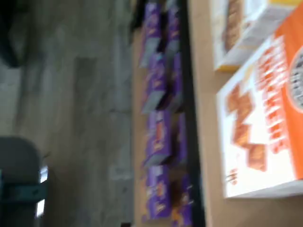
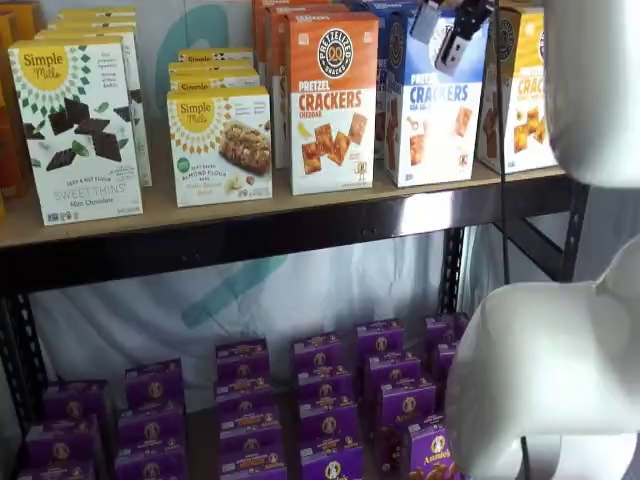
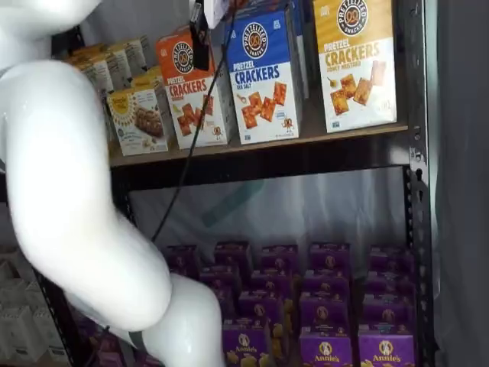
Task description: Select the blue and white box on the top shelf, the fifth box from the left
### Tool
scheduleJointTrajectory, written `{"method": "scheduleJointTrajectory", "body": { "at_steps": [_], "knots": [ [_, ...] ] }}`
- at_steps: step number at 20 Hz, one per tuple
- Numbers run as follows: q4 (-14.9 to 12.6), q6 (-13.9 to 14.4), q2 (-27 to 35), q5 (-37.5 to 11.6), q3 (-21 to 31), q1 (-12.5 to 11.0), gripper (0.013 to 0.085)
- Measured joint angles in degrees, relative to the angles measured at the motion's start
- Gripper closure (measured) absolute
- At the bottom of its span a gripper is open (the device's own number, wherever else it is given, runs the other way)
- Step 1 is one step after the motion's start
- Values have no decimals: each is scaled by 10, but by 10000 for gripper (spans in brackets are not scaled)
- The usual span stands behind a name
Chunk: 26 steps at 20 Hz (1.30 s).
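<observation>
- The blue and white box (image 2: 432, 105) is standing upright on the top shelf (image 2: 300, 225), front face out, with the orange cheddar box (image 2: 333, 100) just beside it at 9 o'clock and a yellow-topped cracker box (image 2: 525, 95) at 3 o'clock. Same box shows in the other shelf view too (image 3: 263, 80).
- The gripper (image 2: 452, 40) hangs in from the top edge in a shelf view, right in front of the upper half of that blue box. So the target lies basically straight behind and slightly toward 6 o'clock from the fingers.
- The box's long axis runs 12 to 6, so my guess is the fingers need to straddle its narrow width, pushing straight in toward the shelf.
- Can't tell if the fingers are spread or closed: they're dark, side-on, and no clear gap shows. Nothing looks to be held in them.
- The wrist view is blurry and turned sideways; it catches the orange box (image 1: 265, 118) and the purple boxes (image 1: 158, 137) on the lower level, not the blue one.
- Risk as I see it: the neighbours sit tight, so a slightly off approach clips the orange box.
</observation>
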Motion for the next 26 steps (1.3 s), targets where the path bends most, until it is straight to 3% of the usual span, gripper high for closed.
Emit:
{"method": "scheduleJointTrajectory", "body": {
  "at_steps": [8,13,26],
  "knots": [
    [41,3,-4,-82,6,-9,130],
    [34,3,24,-104,-16,-2,130],
    [26,-32,103,-134,-68,-20,130]
  ]
}}
